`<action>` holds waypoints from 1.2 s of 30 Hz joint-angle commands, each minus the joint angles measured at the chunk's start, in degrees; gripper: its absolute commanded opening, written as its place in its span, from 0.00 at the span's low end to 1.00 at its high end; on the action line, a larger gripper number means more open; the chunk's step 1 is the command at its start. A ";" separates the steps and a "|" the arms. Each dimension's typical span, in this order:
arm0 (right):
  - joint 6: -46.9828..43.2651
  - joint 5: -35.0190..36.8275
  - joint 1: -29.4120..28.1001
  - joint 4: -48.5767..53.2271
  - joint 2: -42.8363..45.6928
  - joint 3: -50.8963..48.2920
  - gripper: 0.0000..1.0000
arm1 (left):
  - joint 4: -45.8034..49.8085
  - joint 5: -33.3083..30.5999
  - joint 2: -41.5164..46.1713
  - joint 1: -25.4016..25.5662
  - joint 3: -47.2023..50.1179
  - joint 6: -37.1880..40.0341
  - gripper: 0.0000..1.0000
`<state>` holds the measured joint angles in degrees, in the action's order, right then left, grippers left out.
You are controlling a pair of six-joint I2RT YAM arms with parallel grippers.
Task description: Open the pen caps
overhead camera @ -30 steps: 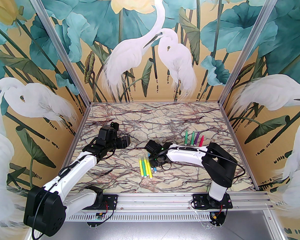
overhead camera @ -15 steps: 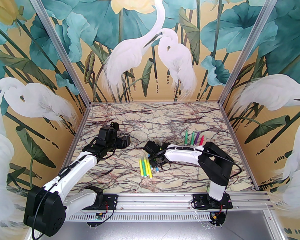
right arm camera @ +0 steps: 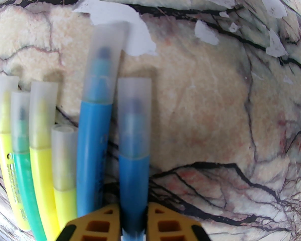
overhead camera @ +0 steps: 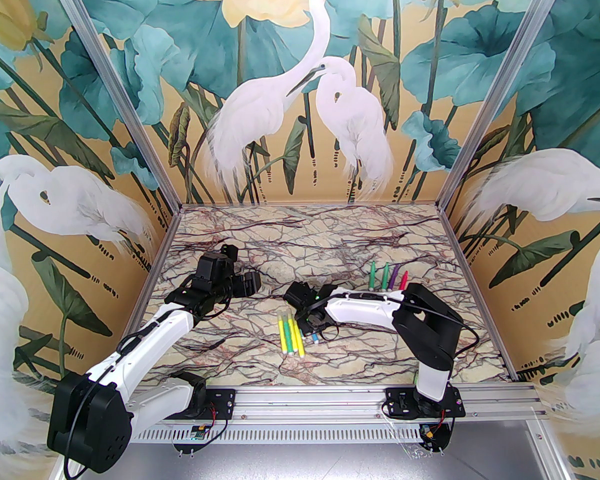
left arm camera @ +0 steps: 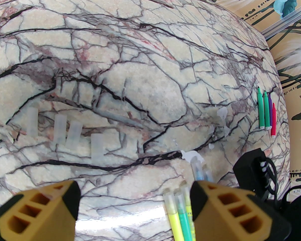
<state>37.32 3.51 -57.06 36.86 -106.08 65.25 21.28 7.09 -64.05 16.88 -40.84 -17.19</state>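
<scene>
You can make out dark printing running along the barrel of the leftmost yellow pen (right arm camera: 9, 166) and fainter printing on the green pen (right arm camera: 24, 182) just right of it; both are too blurred to read.

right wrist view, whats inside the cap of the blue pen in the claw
Through the frosted cap a blurred dark tip shows on a paler neck. Lower down, the blue pen runs down between the fingers of the right claw.
</scene>
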 commanded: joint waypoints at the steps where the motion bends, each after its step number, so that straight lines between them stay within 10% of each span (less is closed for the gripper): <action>1: -0.39 1.78 -0.31 0.28 -1.39 -1.04 0.06 | -1.83 2.29 0.52 -0.27 0.45 -0.61 0.77; 36: -9.75 -1.84 1.43 -10.23 19.69 -5.13 0.15 | -24.23 39.07 -14.04 6.04 -1.87 -12.72 0.71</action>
<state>28.67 2.48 -55.86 27.51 -87.24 59.29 0.80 42.46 -76.95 22.52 -41.41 -27.81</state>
